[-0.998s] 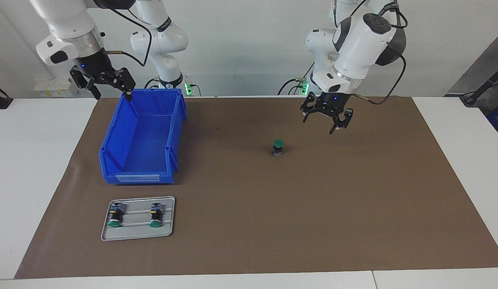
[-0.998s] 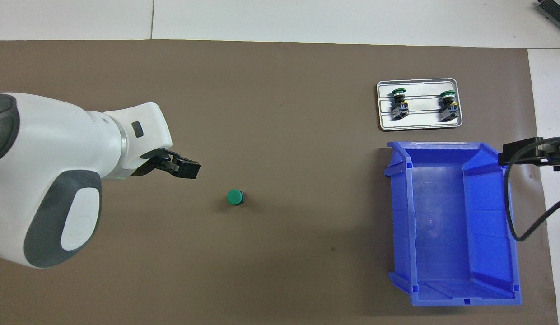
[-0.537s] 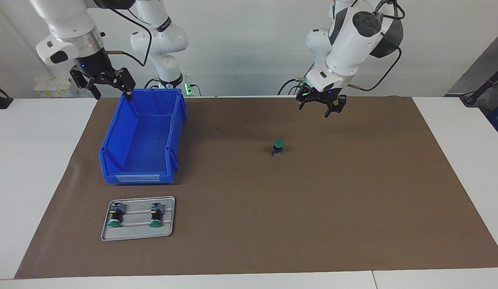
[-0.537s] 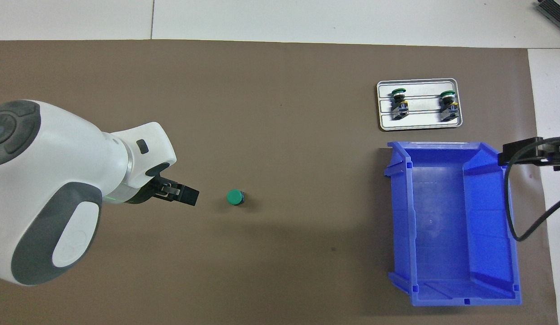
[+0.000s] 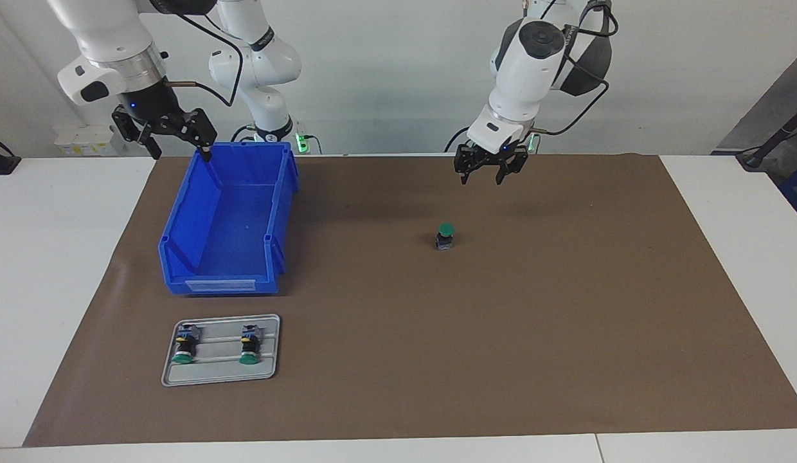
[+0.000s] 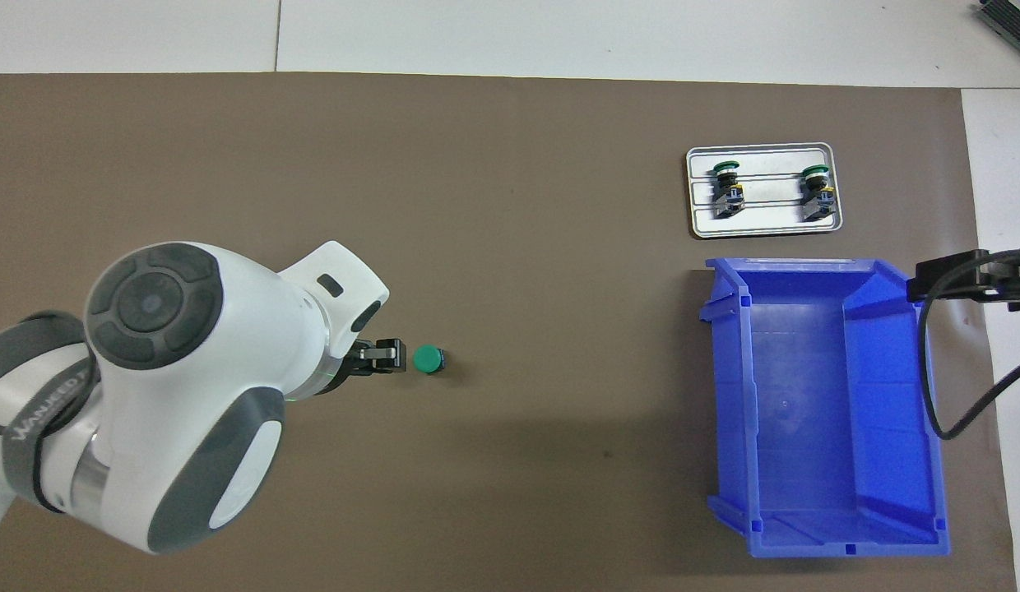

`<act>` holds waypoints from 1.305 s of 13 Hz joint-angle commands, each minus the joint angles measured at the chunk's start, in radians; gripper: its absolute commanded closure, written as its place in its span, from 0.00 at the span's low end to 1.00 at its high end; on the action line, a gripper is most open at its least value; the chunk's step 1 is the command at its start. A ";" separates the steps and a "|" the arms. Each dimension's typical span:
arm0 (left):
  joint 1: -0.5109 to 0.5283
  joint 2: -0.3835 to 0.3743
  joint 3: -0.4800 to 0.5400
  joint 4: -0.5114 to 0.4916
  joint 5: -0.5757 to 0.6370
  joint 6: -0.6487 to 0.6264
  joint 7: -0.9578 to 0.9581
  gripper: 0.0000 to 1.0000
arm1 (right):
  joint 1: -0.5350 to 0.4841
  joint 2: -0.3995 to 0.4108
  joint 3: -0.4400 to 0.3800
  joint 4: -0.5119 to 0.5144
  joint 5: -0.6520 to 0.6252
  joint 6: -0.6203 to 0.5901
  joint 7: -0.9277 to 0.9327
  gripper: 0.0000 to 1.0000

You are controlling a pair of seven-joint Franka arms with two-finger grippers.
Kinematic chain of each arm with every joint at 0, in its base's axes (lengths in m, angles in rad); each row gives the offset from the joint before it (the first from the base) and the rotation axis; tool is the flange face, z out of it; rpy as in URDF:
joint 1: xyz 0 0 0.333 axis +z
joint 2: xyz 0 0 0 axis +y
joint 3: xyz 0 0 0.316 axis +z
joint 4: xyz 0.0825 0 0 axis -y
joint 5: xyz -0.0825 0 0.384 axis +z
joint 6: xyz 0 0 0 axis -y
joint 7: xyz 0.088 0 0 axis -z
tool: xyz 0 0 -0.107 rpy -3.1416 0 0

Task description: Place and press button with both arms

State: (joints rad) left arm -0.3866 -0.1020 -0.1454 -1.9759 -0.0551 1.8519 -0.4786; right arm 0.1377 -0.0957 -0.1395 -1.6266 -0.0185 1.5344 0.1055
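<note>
Standing upright mid-table, the button looks placed but not pressed. Left hand hangs above it, apart, fingers still widely spread; right hand waits spread, well apart from the button.

A plain brown mat covers the white table. On it sit a bright blue bin, a grey tray just beside the bin, and a green-capped, black-bodied button. The arms are white with black cables and grippers.
</note>
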 commanded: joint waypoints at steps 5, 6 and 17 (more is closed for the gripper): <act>-0.066 0.105 0.009 -0.064 0.075 0.237 -0.122 1.00 | -0.003 -0.018 -0.005 -0.016 0.022 0.009 -0.030 0.00; -0.066 0.105 0.009 -0.101 0.075 0.307 -0.136 1.00 | -0.003 -0.018 -0.005 -0.016 0.022 0.009 -0.030 0.00; -0.109 0.124 0.007 -0.231 0.075 0.481 -0.159 1.00 | -0.003 -0.018 -0.005 -0.016 0.022 0.009 -0.030 0.00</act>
State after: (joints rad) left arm -0.4807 0.0292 -0.1512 -2.1760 -0.0028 2.2961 -0.6149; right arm 0.1377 -0.0957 -0.1395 -1.6266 -0.0185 1.5344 0.1055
